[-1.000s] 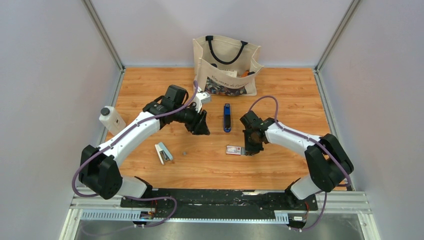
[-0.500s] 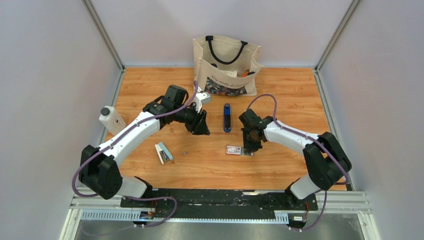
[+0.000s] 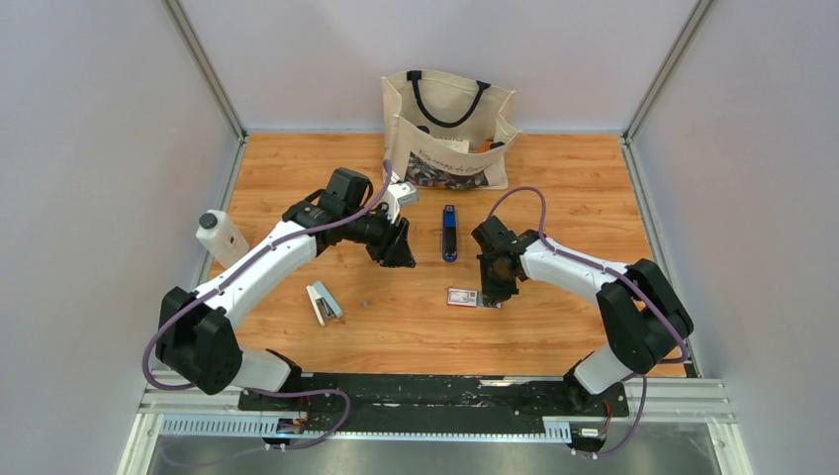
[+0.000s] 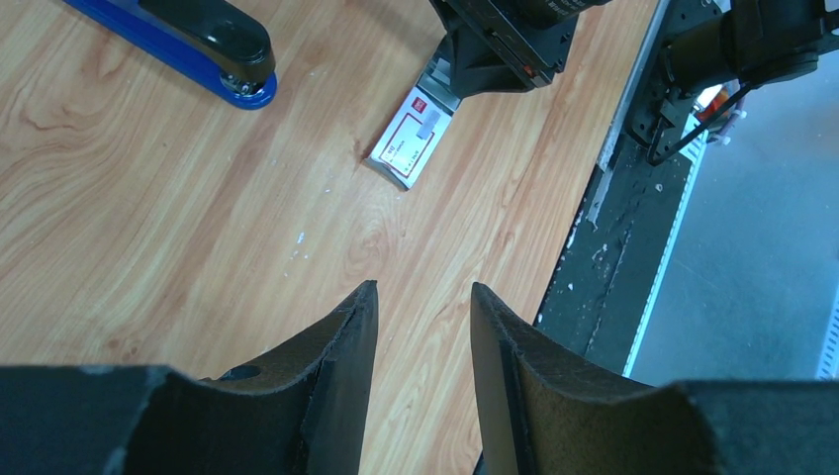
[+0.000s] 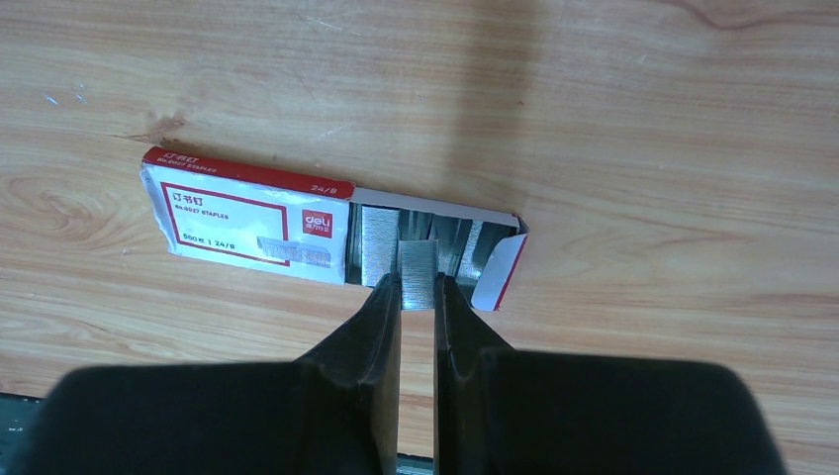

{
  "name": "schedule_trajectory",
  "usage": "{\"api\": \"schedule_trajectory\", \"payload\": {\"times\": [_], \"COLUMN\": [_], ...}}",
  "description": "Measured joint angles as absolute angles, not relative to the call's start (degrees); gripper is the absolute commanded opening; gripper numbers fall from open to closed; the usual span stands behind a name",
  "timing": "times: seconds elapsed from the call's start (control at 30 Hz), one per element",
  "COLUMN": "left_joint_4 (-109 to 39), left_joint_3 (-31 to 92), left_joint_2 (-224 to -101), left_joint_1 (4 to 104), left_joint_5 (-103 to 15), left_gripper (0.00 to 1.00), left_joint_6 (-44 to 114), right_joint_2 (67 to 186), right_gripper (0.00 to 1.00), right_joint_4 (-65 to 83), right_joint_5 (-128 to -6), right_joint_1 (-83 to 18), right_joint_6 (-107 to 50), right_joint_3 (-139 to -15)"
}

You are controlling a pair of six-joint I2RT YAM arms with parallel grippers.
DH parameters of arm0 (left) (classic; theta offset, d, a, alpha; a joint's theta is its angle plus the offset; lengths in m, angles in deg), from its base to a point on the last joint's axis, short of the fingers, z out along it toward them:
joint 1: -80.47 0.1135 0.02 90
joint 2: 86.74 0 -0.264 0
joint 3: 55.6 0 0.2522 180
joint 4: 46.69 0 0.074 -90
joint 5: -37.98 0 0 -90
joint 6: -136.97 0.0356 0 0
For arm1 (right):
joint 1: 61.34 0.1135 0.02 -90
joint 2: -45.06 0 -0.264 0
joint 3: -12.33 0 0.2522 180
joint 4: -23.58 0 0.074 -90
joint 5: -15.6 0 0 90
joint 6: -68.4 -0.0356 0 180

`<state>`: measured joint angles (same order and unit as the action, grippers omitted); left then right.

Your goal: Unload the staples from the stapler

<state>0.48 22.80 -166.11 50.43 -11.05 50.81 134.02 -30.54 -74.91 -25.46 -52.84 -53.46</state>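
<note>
The blue and black stapler lies closed on the wooden table between the two arms; its near end shows in the left wrist view [image 4: 188, 40]. My right gripper [image 5: 419, 284] is shut on a short grey strip of staples [image 5: 419, 265], held over the open tray of a red-and-white box [image 5: 247, 213]. From above, the right gripper [image 3: 486, 299] points down at that box [image 3: 462, 296], below and right of the stapler. My left gripper [image 4: 423, 292] is open with nothing between its fingers, hanging over bare wood left of the stapler [image 3: 403, 257].
A canvas tote bag [image 3: 450, 129] stands at the back of the table. A white bottle [image 3: 220, 237] is at the left edge. A small pale stapler-like object [image 3: 323, 302] and a tiny dark speck [image 3: 366, 303] lie front left. The black base rail [image 4: 633, 228] runs along the near edge.
The right arm has shifted slightly left over the box, still gripping the strip. The left arm has not visibly moved.
</note>
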Motion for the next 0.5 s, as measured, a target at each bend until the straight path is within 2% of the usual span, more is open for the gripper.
{"api": "schedule_trajectory", "payload": {"times": [0.27, 0.5], "left_joint_4": [0.5, 0.5], "left_joint_3": [22.8, 22.8], "left_joint_2": [-166.1, -165.9], "left_joint_1": [50.4, 50.4], "left_joint_5": [-10.7, -10.7], "left_gripper": [0.48, 0.48], "left_joint_6": [50.9, 51.0], "right_joint_2": [134.4, 134.7], "right_gripper": [0.08, 0.25], "right_joint_4": [-30.5, -30.3], "right_joint_5": [-75.0, -75.0], "right_joint_1": [-25.5, -25.5], "right_joint_6": [-52.6, -52.2], "right_joint_3": [-53.5, -53.5]}}
